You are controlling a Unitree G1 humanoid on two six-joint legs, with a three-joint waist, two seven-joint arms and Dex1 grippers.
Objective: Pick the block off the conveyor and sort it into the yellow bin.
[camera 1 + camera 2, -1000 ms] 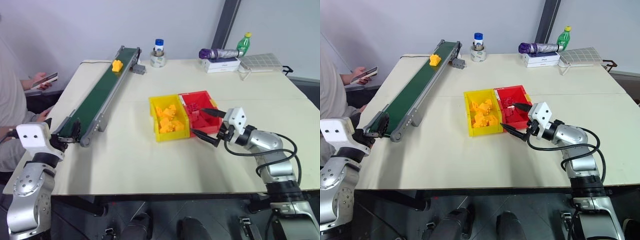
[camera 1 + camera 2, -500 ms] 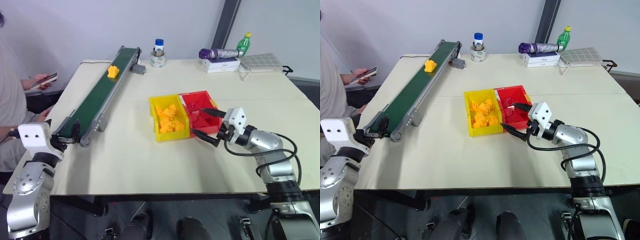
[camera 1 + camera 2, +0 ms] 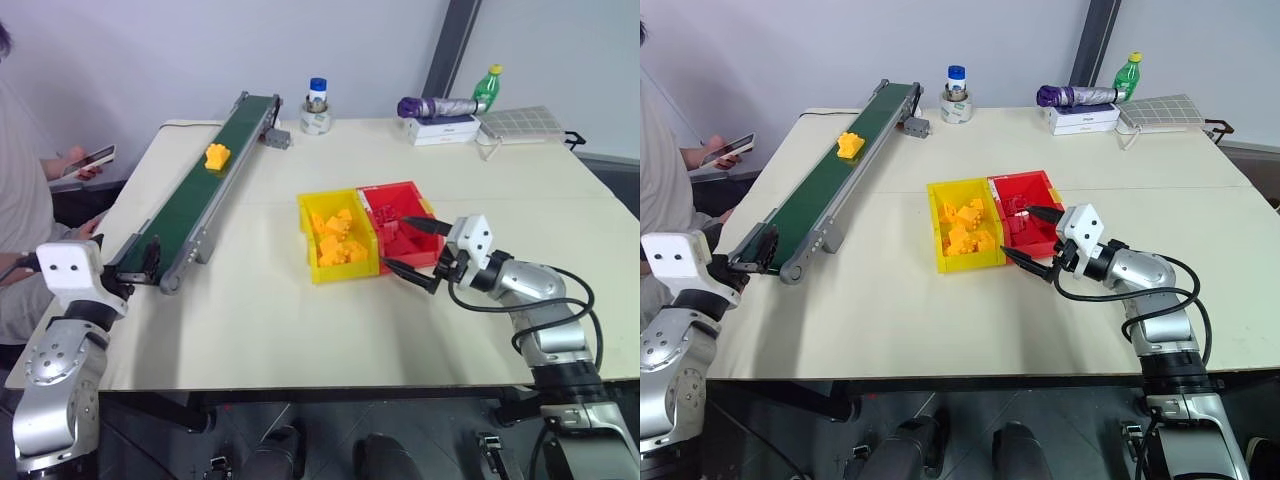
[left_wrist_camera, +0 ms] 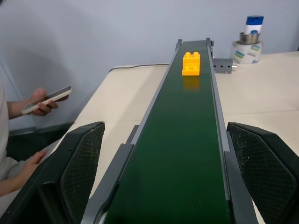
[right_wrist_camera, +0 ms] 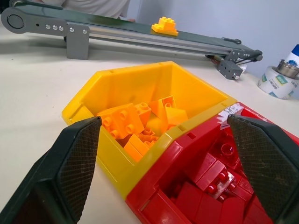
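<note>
Smooth dark green conveyor with grey metal side rails, running diagonally along the left side of a pale table. The block, a glossy yellow-orange studded brick, lies on the belt's far half. Yellow bin, a slope-walled plastic tub holding similar bricks, touches a red bin. Left gripper, textured black pads spread wide, empty, straddling the near belt end. Right gripper spread wide, empty, beside the red bin

Left gripper and right gripper both hover level, fingers spread wide.
</note>
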